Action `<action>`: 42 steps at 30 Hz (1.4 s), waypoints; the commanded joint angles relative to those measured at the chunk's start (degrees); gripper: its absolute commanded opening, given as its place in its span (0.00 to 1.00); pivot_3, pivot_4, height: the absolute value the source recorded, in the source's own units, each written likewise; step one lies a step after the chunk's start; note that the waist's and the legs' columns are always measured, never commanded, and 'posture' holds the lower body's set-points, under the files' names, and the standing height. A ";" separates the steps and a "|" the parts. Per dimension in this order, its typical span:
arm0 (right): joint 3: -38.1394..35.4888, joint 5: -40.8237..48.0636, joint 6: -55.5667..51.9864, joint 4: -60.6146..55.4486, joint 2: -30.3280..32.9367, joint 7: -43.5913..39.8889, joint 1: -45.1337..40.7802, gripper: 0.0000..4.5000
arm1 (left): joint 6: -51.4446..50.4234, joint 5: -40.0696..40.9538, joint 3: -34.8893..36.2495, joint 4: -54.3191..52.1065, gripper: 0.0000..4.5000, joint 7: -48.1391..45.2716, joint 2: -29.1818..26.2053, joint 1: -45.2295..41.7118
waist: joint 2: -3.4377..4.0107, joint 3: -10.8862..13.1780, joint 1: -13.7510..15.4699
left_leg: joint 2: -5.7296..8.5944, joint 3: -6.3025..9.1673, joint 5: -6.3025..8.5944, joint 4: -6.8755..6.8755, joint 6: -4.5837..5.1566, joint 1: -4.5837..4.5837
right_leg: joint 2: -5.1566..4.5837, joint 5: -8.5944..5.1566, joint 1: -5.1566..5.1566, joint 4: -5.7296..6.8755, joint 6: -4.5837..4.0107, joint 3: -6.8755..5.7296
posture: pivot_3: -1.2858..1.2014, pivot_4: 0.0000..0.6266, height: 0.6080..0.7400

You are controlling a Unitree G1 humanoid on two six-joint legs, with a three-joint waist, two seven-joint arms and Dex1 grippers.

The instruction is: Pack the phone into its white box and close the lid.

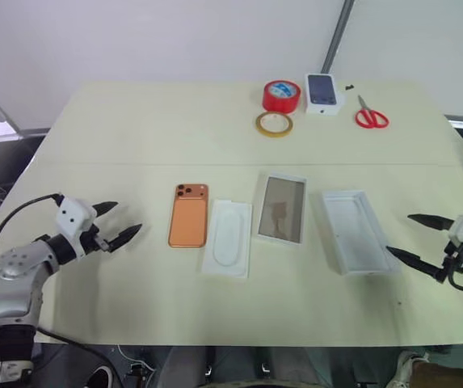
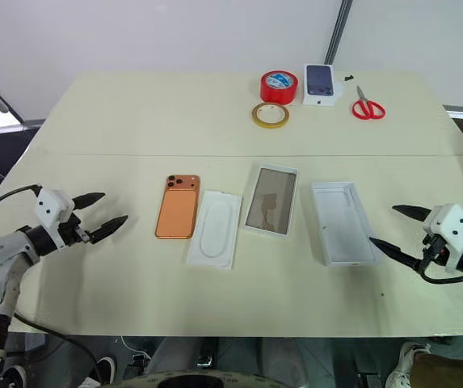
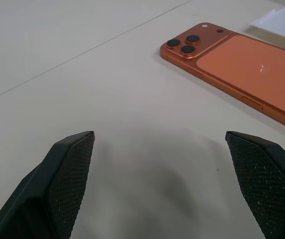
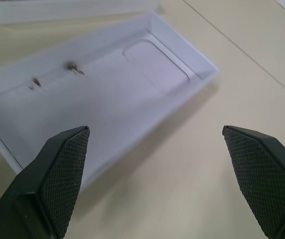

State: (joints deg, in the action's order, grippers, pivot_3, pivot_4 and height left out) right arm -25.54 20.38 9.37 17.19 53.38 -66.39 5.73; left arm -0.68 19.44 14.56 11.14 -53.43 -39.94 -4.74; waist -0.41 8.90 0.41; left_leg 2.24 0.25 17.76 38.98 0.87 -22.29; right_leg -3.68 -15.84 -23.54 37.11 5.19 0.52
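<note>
Phone (image 1: 188, 216) lies back up on the table (image 1: 134, 129), near the left gripper (image 1: 121, 223), whose fingers are spread wide and hold nothing. Beside the phone come a white insert (image 1: 228, 238), the white box (image 1: 280, 208) and the lid (image 1: 357, 231), just beside the empty, wide-open right gripper (image 1: 410, 238).

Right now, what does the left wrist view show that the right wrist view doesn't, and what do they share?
Left wrist view: the orange phone lying back up, camera lenses at its corner, ahead of the open left pincer, with a corner of the white insert beyond. Right wrist view: the white lid lying open side up, ahead of the open right pincer. Shared: the beige table and empty black fingers wide apart.
</note>
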 commanded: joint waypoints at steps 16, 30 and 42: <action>-1.40 -0.37 1.90 -0.28 0.60 1.21 -0.17 1.00 | 5.68 -0.36 1.05 2.02 0.99 -2.43 -0.60 0.79 | 0.04 0.00 -0.13 | 0.00 0.00 0.00 -0.01 0.00 0.00 | 0.00 0.00 -0.01 0.00 0.00 0.00 | 0.52 0.24 1.00; 0.42 0.20 -0.24 -4.71 0.25 0.51 -1.32 1.00 | 1.43 0.43 -0.84 -1.88 0.99 -3.22 -0.90 0.89 | 0.05 0.00 -0.13 | 0.00 0.00 0.00 -0.01 0.00 0.00 | 0.00 0.00 -0.01 0.00 0.00 0.00 | 0.52 0.24 1.00; 12.77 5.11 -11.29 -29.42 -3.83 0.93 -4.70 1.00 | -43.15 20.51 -3.12 -20.24 0.99 -3.29 -3.57 -1.69 | 0.09 0.03 0.05 | -0.02 0.01 0.00 -0.01 0.01 -0.01 | 0.00 0.00 0.00 0.01 0.00 0.00 | 0.52 0.24 1.00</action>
State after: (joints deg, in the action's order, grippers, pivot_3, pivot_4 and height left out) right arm -12.72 24.51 -1.23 -9.73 49.77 -66.00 2.09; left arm -37.56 34.77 10.31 -6.11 -56.92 -42.87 -5.48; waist -0.32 8.94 0.46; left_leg 2.22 0.26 17.77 38.98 0.88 -22.31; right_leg -3.68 -15.84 -23.54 37.11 5.19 0.51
